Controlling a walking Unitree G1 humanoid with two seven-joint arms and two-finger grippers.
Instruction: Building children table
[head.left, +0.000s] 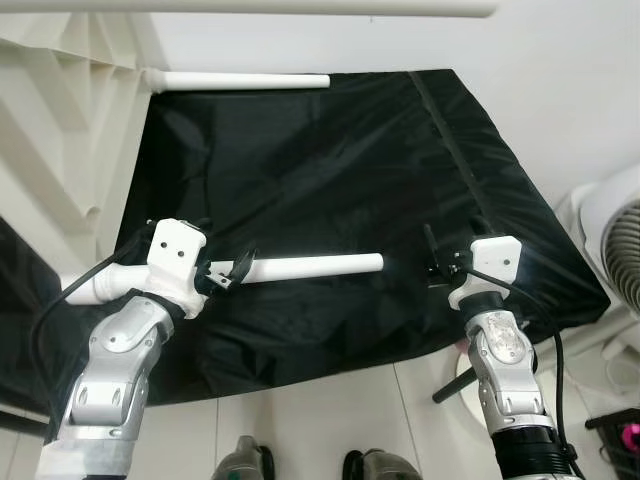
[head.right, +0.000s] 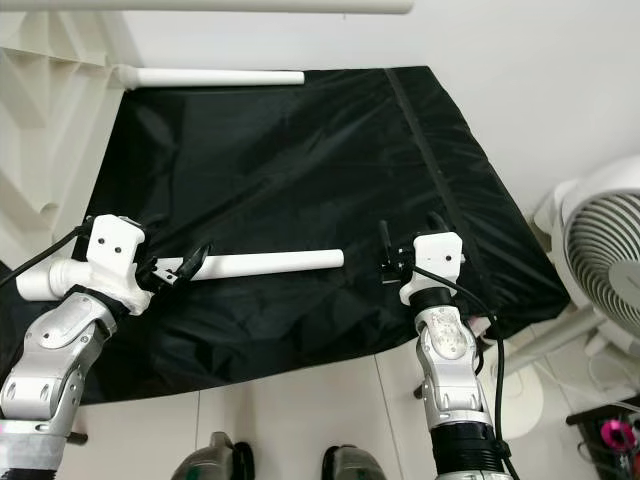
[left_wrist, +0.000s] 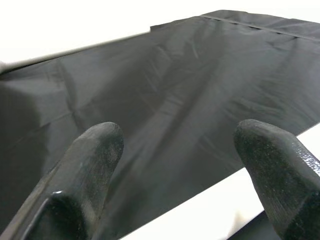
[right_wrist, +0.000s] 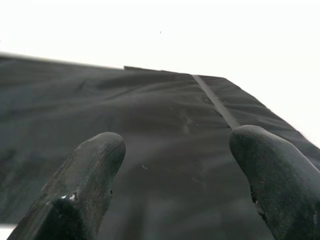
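Hovering with fingers spread, the left gripper (head.left: 228, 276) reaches over a white table leg (head.left: 310, 266) lying on the black cloth (head.left: 300, 150); right gripper (head.left: 437, 262) waits released nearby. Closing squarely should prevent rolling. Another leg (head.left: 240, 81), perhaps identical, lies beyond.

No text, label or number is legible anywhere (nothing printed shows).
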